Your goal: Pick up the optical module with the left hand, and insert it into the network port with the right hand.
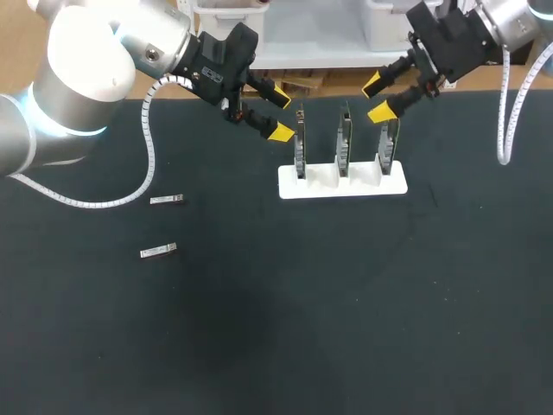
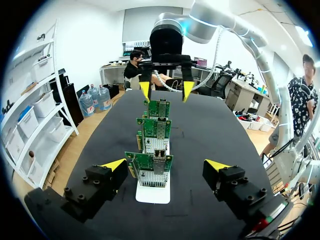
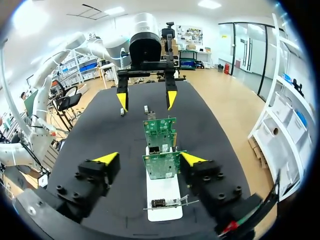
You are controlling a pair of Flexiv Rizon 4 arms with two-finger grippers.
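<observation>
The far optical module (image 1: 167, 200) and the near optical module (image 1: 158, 251) lie flat on the black table (image 1: 346, 328), close together and well left of the white holder (image 1: 343, 184). Neither gripper touches them. Three green boards stand upright in the holder: the left board (image 1: 300, 147), middle board (image 1: 344, 143) and right board (image 1: 389, 145). The left gripper (image 1: 279, 113) hangs just left of the left board, fingers spread wide and holding nothing. The right gripper (image 1: 378, 98) hovers by the top of the right board, also wide apart and empty. The network port (image 2: 159, 159) seems to be the metal cage on the left board.
</observation>
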